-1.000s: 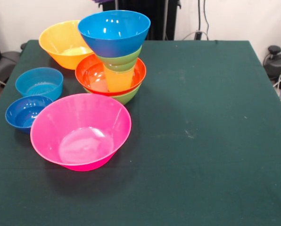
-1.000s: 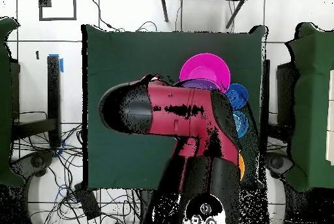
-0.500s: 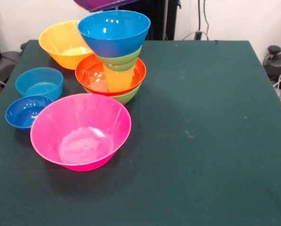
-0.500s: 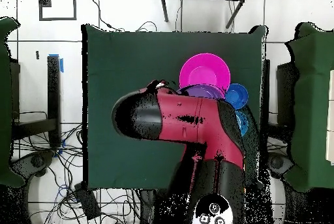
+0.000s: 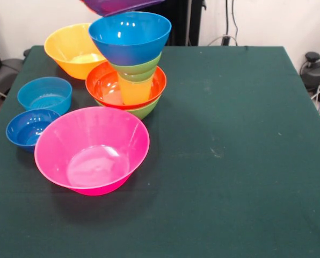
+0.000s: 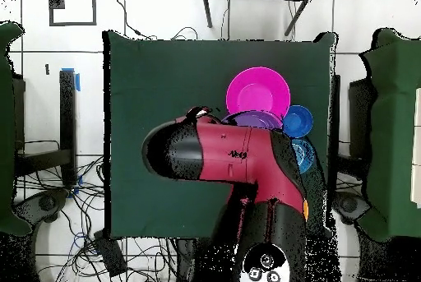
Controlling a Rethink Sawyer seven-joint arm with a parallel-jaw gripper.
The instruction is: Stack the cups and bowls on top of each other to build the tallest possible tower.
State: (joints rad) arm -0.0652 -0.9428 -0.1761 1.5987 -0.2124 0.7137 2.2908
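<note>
Front view shows the tower (image 5: 129,64) near the table's (image 5: 230,161) far left corner, green bowl, red-orange bowl, yellow cup (image 5: 134,88), small green bowl and a blue bowl (image 5: 130,36) on top, with a purple bowl (image 5: 117,5) hanging just above it. These glossy plastic pieces look light, stiff and slippery, so I judge a rim pinch best. The gripper under the arm (image 6: 238,159) is closed on the purple bowl.

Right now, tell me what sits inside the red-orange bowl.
The yellow cup stands inside the red-orange bowl, carrying a green bowl and a blue bowl. The cup's base is hidden.
</note>
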